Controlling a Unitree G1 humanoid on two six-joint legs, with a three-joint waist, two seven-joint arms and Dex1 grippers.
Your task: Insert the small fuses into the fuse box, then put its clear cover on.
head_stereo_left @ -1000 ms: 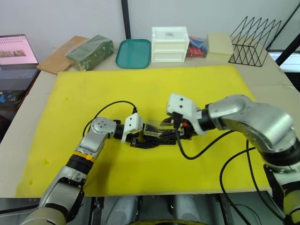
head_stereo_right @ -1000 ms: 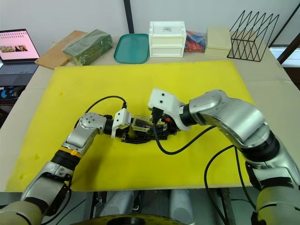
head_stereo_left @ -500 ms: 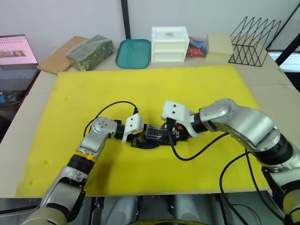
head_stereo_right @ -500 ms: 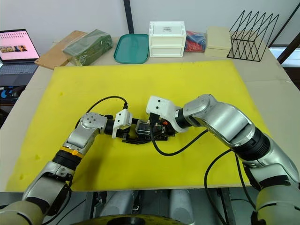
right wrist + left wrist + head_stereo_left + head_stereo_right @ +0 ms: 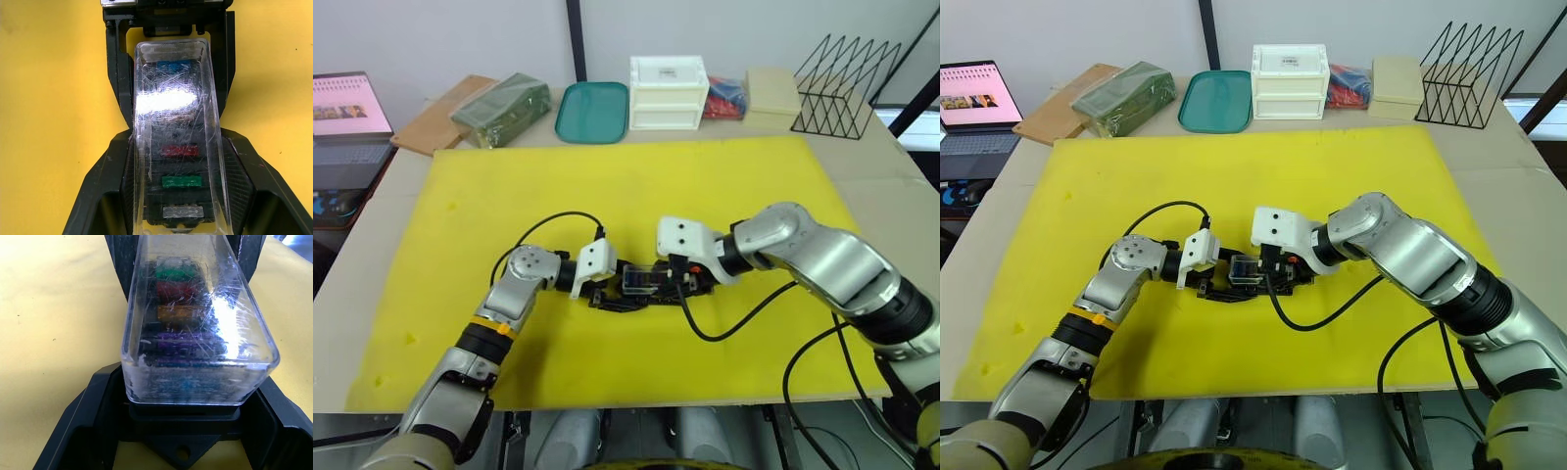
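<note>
Lowered clear cover (image 5: 644, 279) now on fuse box (image 5: 181, 431), both pincers gripping it, yellow mat (image 5: 636, 186).

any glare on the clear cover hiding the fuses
Right wrist view: a white glare patch on the scratched clear cover washes out the middle fuses. Left wrist view: glare on the cover's right side, near end blurred. Head views: cover too small to judge.
</note>
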